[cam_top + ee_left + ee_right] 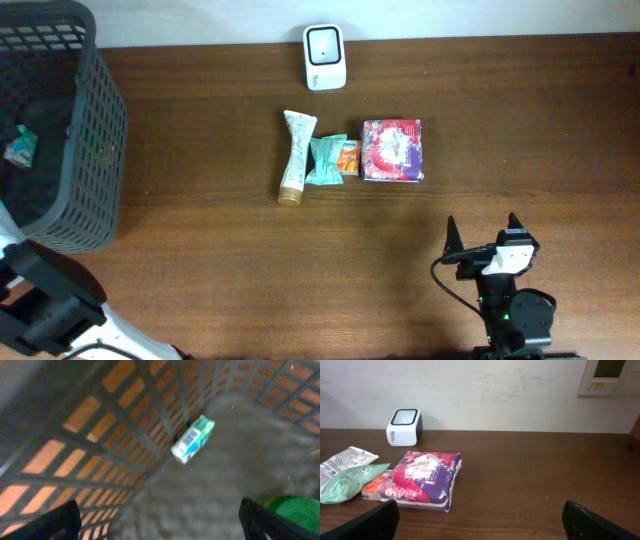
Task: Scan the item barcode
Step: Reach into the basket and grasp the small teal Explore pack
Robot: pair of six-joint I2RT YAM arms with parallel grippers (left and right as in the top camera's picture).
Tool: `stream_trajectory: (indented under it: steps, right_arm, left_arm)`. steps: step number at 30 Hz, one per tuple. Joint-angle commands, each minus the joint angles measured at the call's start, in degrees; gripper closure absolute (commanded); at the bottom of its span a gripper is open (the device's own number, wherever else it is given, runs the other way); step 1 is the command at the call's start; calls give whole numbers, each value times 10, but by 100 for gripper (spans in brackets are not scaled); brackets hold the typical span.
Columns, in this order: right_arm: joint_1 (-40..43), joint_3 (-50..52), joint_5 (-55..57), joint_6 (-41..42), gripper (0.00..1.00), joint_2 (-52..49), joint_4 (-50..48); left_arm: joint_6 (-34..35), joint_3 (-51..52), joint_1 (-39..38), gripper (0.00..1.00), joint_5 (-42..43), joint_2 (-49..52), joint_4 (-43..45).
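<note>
My left pincer (162,522) hangs wide and empty inside the dark mesh basket (150,415). Below it a small teal box (193,439) leans against the basket wall with its barcode towards my camera, though the print is too blurred to read. My right pincer (480,522) is also spread wide, holding nothing, low over the brown wooden worktop (530,480). Ahead of it lies a red-and-purple pack (422,480), touching an orange packet (372,489), then a mint pouch (347,485) and a white tube (342,462). The white scanner (404,420) stands beyond them, by the pale wall (485,395). A panel (610,375) hangs on that wall at top right.
</note>
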State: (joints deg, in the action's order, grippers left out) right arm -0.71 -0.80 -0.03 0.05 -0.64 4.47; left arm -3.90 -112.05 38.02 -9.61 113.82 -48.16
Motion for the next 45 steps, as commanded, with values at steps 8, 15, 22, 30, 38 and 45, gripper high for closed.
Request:
stream_trajectory:
  steps: [8,15,22,30,38,45]
  right_arm:
    - [4,5,3,2,1,3,1]
    - [4,5,3,2,1,3,1]
    - [4,5,3,2,1,3,1]
    - [4,5,3,2,1,3,1]
    - [4,5,3,2,1,3,1]
    - [4,5,3,2,1,3,1]
  left_arm:
    - [-186,81,-5,10,135,44,141]
    - [-228,81,-6,14,133,110,160]
    - [-275,81,-6,20,54,130,187]
    - [-275,81,-9,21,42,185,209]
    - [-230,75,-15,100,42,178,203]
    - [-116,68,-23,100,81,71,189]
